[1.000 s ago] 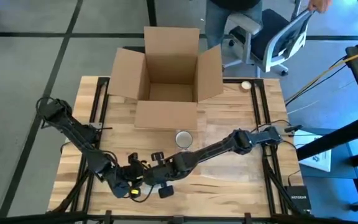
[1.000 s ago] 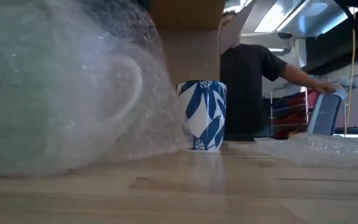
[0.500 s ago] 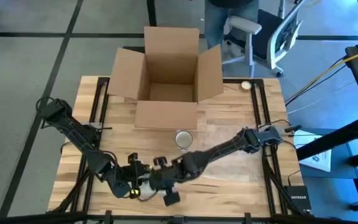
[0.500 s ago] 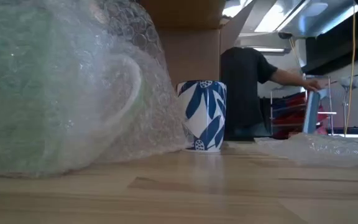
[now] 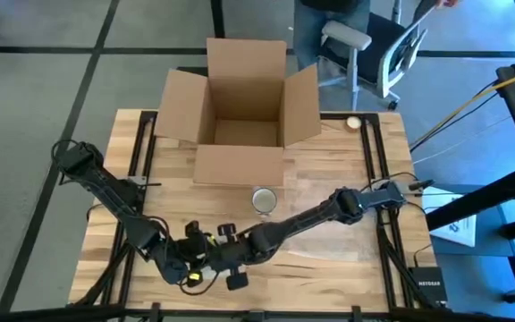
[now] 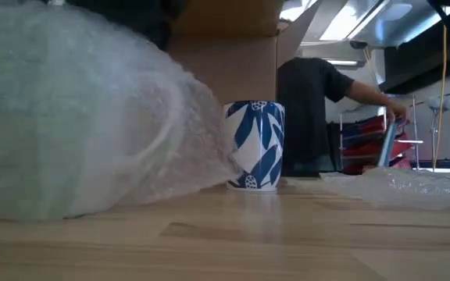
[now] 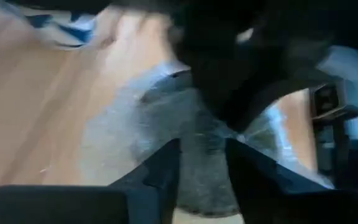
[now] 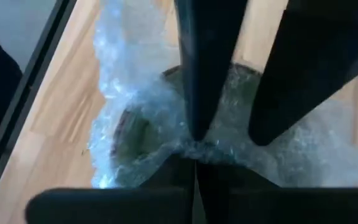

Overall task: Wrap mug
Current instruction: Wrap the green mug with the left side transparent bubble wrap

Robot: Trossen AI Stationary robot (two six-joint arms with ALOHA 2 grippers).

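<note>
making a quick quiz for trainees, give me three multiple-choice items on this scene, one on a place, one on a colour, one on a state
1. Where does the patterned mug stand?
A. inside the box
B. on the table, in front of the cardboard box
C. on the floor

2. What colours is that mug?
A. blue and white
B. red and black
C. plain green

3. What state is the mug at the grippers in?
A. bare
B. shattered
C. covered in bubble wrap

Answers:
1 B, the high view shows it just before the box flap.
2 A, blue leaves on white in the low view.
3 C, plastic film covers it in the low view.
</note>
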